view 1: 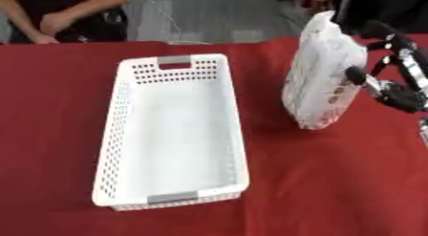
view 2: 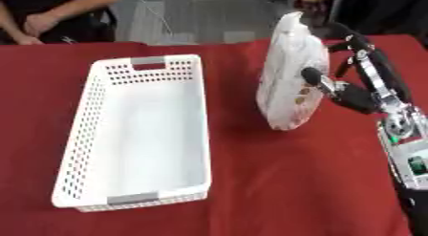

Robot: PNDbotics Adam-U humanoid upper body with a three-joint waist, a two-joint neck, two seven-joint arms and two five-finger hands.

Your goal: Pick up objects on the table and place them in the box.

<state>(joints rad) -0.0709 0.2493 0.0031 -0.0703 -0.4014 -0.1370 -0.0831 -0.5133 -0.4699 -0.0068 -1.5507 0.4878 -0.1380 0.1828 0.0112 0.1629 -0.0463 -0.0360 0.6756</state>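
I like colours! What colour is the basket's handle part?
Grey, on the white basket; its near handle shows best in the left eye view.

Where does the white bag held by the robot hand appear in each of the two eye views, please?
Left eye view: the white bag stands upright in the upper right, held by the right robot hand.
Right eye view: it sits nearer the centre, right of middle.
Shared landmark: the white perforated basket on the red tablecloth lies to the bag's left in both.
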